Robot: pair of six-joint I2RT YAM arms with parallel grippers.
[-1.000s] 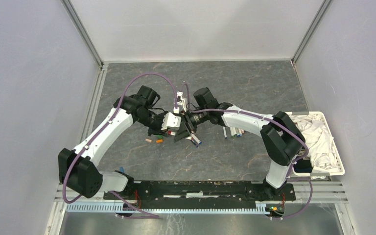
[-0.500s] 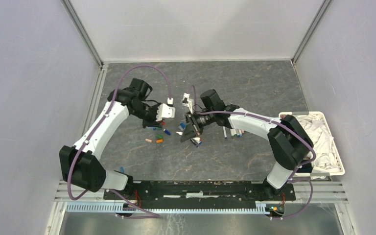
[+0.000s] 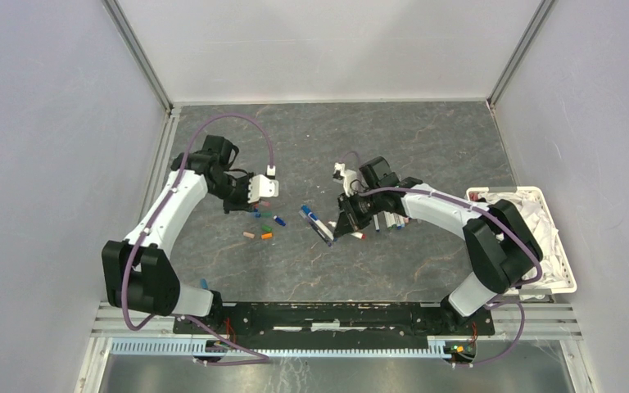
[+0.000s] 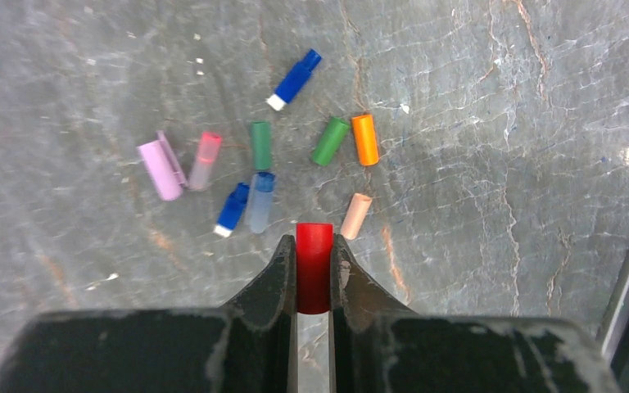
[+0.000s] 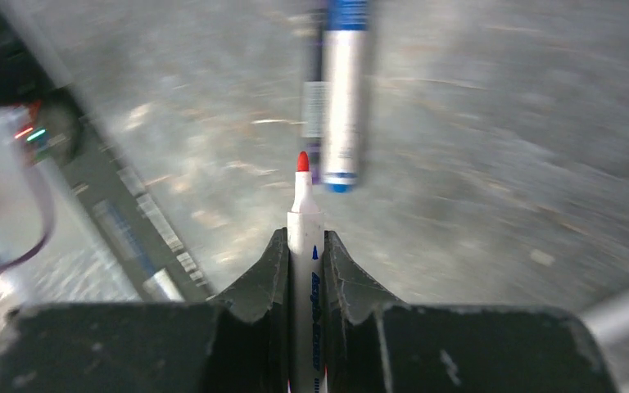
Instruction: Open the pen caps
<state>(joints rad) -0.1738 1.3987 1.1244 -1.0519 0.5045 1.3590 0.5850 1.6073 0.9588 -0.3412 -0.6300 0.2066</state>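
Observation:
My left gripper is shut on a red pen cap, which stands out a little past the fingertips. It hovers over several loose pen caps on the table: pink, green, orange, blue and peach. My right gripper is shut on a white pen whose bare red tip points forward. A blue-ended pen lies on the table beyond it. In the top view the left gripper and the right gripper are well apart.
More pens lie in a bunch right of the right gripper. A white basket with a white cloth sits at the table's right edge. The loose caps are scattered between the two arms.
The two grippers, close together a second ago, have drawn apart. The left moved left with the red cap, the right moved right with the pen, its tip now bare.

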